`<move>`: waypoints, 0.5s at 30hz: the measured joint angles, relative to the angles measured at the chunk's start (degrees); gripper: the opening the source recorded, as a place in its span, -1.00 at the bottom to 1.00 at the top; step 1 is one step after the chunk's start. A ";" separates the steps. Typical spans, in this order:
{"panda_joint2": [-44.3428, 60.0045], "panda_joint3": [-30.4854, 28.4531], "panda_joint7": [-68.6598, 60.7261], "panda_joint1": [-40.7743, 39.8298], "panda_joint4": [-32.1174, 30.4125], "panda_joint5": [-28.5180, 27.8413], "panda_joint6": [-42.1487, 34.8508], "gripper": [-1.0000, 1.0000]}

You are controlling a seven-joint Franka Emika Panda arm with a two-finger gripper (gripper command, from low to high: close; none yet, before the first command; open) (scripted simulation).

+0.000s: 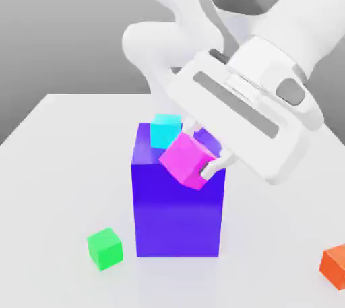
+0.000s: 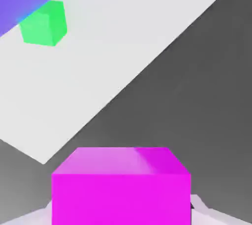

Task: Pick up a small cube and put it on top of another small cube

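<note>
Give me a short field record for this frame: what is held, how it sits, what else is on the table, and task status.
held: magenta cube, clamped in the hand, fingers shut on it
pose: cube tilted, off the table, in front of the blue block's top in the exterior view
on block: cyan cube on top, toward the left
on table: green cube at the exterior view's left of the block; orange cube at the right edge
table: white
status: magenta cube lifted, not yet placed on another cube
</note>
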 joint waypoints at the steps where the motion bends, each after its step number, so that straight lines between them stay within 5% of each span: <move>1: -1.39 -0.13 0.02 -0.02 -0.16 0.03 -0.32 -1.00; 15: -21.15 -4.80 -1.03 0.13 -3.08 2.41 -1.50 -1.00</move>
